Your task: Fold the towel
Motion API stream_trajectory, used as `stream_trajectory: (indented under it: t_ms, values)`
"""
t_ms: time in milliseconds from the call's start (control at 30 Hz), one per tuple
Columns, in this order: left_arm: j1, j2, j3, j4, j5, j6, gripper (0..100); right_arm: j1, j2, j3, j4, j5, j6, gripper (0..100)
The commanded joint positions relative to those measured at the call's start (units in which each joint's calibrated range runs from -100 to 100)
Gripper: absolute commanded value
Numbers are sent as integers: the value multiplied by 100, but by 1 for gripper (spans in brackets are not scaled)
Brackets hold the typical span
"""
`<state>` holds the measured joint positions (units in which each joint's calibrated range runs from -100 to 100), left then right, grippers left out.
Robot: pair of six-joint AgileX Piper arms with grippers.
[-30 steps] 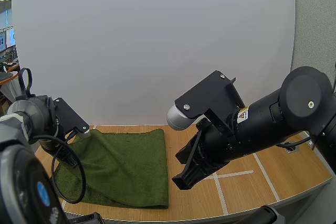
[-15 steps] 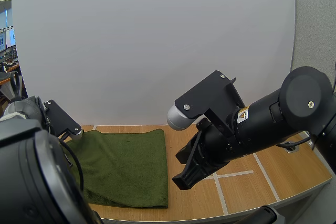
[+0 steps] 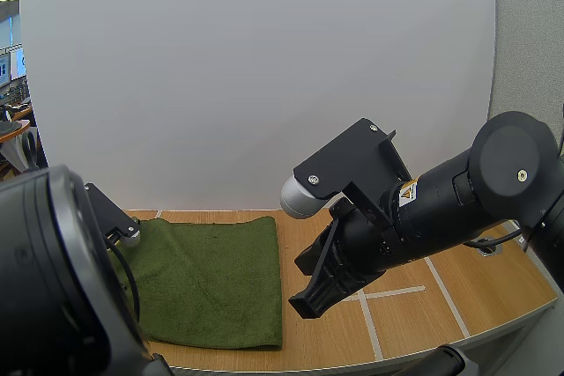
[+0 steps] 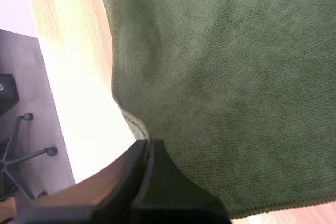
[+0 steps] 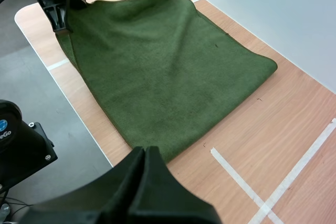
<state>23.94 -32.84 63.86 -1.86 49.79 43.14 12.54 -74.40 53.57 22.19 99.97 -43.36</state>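
Green towel laid folded flat at left end of table, its left edge pinched by left gripper, right gripper held closed and empty above table front edge, just beside towel.

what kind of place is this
Probably a robot lab test bench, not a home: a bare wooden table marked with white tape lines, a single green towel laid on it, and a black arm over the table.
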Motion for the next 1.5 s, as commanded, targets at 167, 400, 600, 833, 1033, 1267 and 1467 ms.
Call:
stream_trajectory:
  t_ms: [167,400,600,833,1033,1267,1467]
  values:
    - [13,578,149,-209,-663,-14,0,-16,-53,-16,-24,3,13,0]
    - [125,682,163,-209,-934,-2,0,-16,-53,-16,-24,3,22,0]
    - [470,682,163,-237,-1052,249,0,-16,-53,-16,-14,3,22,0]
    - [508,682,163,-905,-84,642,0,-16,-53,-16,32,3,22,0]
    - [508,682,163,-1004,105,693,13,-16,-53,-16,18,3,22,0]
    - [508,682,163,-1014,128,683,87,-16,-53,-16,-16,3,22,0]
    - [508,656,141,-1014,-322,661,100,-16,-53,-16,-98,3,22,0]
